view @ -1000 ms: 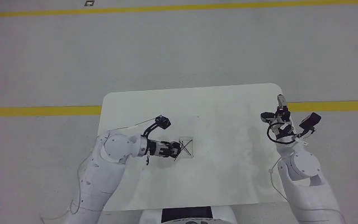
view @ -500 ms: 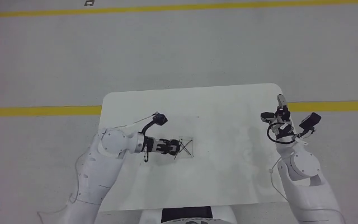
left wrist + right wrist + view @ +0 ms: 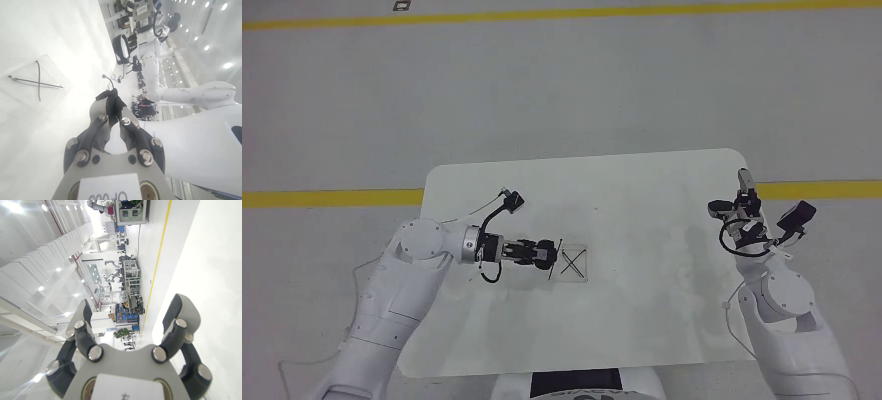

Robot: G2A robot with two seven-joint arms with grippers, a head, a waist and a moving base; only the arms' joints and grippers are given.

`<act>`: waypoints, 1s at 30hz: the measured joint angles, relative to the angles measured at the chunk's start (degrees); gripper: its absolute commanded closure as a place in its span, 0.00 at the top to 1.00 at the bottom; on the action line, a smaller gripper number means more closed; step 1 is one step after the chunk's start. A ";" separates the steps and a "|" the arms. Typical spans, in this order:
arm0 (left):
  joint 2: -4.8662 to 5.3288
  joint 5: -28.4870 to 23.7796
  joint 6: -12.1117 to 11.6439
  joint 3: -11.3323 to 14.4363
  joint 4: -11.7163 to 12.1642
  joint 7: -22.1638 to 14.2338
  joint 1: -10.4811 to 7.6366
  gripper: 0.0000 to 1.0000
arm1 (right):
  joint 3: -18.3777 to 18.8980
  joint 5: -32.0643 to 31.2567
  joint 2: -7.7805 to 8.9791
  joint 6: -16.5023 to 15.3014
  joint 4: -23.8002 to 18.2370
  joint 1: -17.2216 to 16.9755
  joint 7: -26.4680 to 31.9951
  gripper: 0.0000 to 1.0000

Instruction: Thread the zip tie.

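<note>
Two black zip ties lie crossed in an X on a clear flat plate near the table's middle. In the left wrist view the zip ties rest flat on the clear plate, apart from my fingers. My left gripper is level with the plate's left edge, just short of the ties. Its black-padded fingertips are pressed together, shut on another black zip tie. My right gripper hangs open at the table's right edge, far from the ties, and nothing sits between its fingers.
The white table has bare surface all around the plate. Its rounded edges meet grey floor with a yellow line. The right arm's elbow overhangs the right front corner.
My left arm has raised its gripper a little at the plate's edge. The crossed zip ties and the right arm have not moved.
</note>
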 measured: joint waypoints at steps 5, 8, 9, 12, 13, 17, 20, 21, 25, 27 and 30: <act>2.65 -2.79 0.00 2.10 1.18 0.00 -1.20 0.00 | 0.00 0.00 0.00 0.00 0.00 0.00 0.00 1.00; 3.78 -4.34 0.00 2.62 1.65 0.00 -1.64 0.00 | 0.00 0.00 0.00 0.00 0.00 0.00 0.00 1.00; 4.09 -4.87 0.00 2.82 1.57 0.00 -1.71 0.00 | 0.00 0.00 0.00 0.00 0.00 0.00 0.00 1.00; 5.12 -6.99 0.00 3.33 1.08 0.00 -1.79 0.00 | 0.00 0.00 0.00 0.00 0.00 0.00 0.00 1.00; 5.42 -7.61 0.00 3.47 0.96 0.00 -1.81 0.00 | 0.00 0.00 0.00 0.00 0.00 0.00 0.00 1.00; 6.72 -9.66 0.00 4.24 0.96 0.00 -1.91 0.00 | 0.00 0.00 0.00 0.00 0.00 0.00 0.00 1.00; 7.37 -11.41 0.00 4.43 2.09 0.00 -2.28 0.00 | 0.00 0.00 0.00 0.00 0.00 0.00 0.00 1.00; 7.50 -12.12 0.00 4.50 2.21 0.00 -2.39 0.00 | 0.00 0.00 0.00 0.00 0.00 0.00 0.00 1.00; 7.56 -12.54 0.00 4.54 2.24 0.00 -2.44 0.00 | 0.00 0.00 0.00 0.00 0.00 0.00 0.00 1.00; 7.55 -12.51 0.00 4.54 2.23 0.00 -2.43 0.00 | 0.00 0.00 0.00 0.00 0.00 0.00 0.00 1.00; 7.55 -12.50 0.00 4.54 2.21 0.01 -2.43 0.00 | 0.00 0.00 0.00 0.00 0.00 0.00 0.00 1.00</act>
